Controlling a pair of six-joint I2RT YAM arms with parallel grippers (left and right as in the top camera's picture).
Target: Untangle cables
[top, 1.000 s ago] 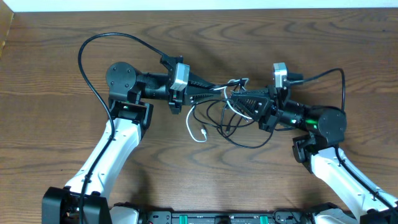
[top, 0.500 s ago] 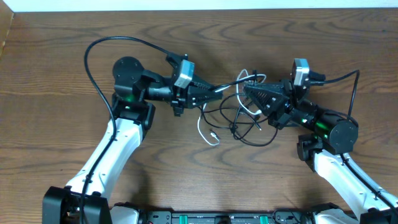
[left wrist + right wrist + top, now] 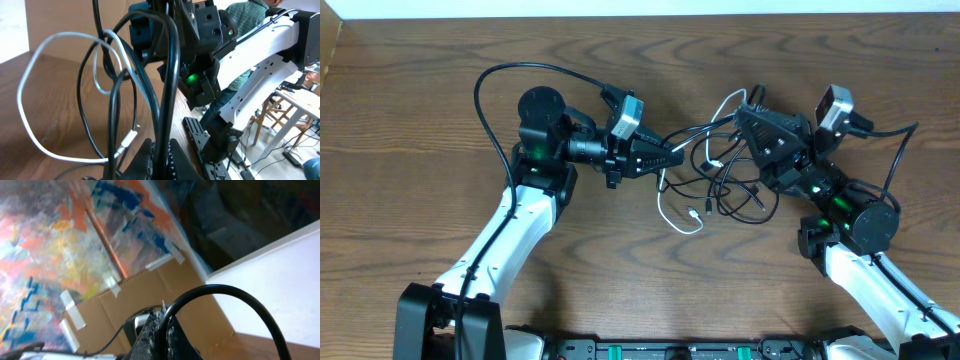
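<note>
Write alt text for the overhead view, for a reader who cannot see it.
Two robot arms hold a tangle of cables between them over a wooden table, the left pincer and right pincer each shut on a black strand. A white cable loops out of the tangle toward the arms' bases.

cables (image 3: pixel 712 165): crossings too small to trace overhead; right tool (image 3: pixel 162 318): base cut off at frame bottom.

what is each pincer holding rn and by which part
Left pincer is shut on a black cable mid-cord, not at a plug; right pincer pinches a black cable loop mid-cord too.
</note>
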